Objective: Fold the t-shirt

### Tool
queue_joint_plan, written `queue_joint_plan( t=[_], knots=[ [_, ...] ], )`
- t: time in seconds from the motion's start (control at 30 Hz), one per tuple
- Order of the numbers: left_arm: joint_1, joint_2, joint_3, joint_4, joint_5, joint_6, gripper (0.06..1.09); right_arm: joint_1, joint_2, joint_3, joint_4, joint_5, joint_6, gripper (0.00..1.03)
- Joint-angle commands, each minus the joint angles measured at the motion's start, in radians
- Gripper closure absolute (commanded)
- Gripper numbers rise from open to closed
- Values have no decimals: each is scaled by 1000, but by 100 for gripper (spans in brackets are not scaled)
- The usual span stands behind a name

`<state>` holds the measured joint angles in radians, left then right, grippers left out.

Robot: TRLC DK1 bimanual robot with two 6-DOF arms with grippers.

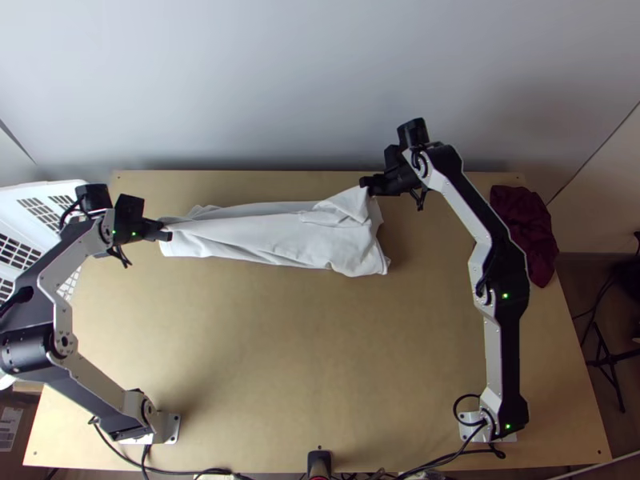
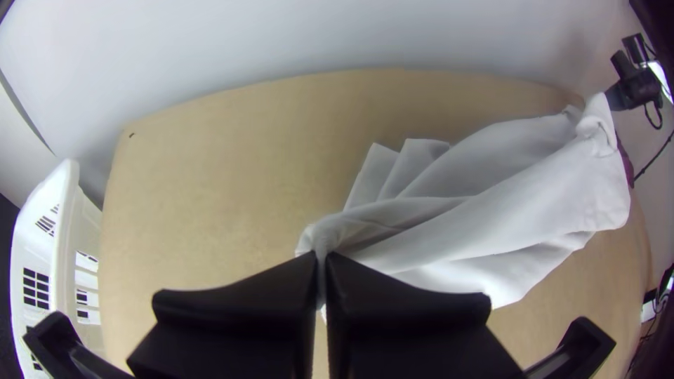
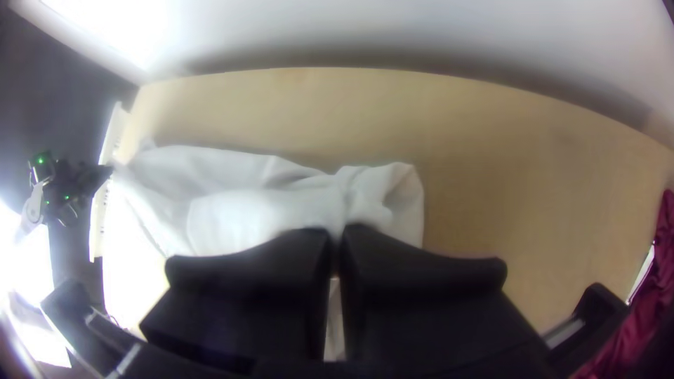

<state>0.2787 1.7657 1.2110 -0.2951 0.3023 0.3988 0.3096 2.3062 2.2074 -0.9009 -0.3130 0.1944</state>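
Observation:
A white t-shirt [image 1: 272,236] is stretched in a long loose strip across the far part of the table, creased, its layers overlapping. My left gripper [image 1: 164,232] is at its left end, my right gripper [image 1: 370,186] at the upper corner of its right end. In the left wrist view the left gripper [image 2: 321,263] is shut on a gathered bit of the t-shirt [image 2: 456,224]. The right wrist view has the right gripper [image 3: 338,238] shut on a bunched part of the t-shirt [image 3: 246,210]. Which parts of the shirt are held, I cannot tell.
A white plastic basket [image 1: 36,190] stands by the table's left edge, beside the left arm. Dark red cloth [image 1: 524,228] lies at the far right corner. Bare wooden table [image 1: 304,360] spreads between the shirt and the near edge. A wall rises behind the far edge.

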Motion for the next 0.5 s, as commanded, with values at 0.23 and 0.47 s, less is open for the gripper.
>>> queue_joint_plan(
  t=[0.23, 0.47],
  knots=[
    [-32, 71, 45, 27, 1, -196, 10, 19, -53, -69, 16, 5, -6, 2],
    [-19, -34, 41, -6, 8, -232, 10, 115, -326, -285, -3, 5, -23, 3]
  ],
)
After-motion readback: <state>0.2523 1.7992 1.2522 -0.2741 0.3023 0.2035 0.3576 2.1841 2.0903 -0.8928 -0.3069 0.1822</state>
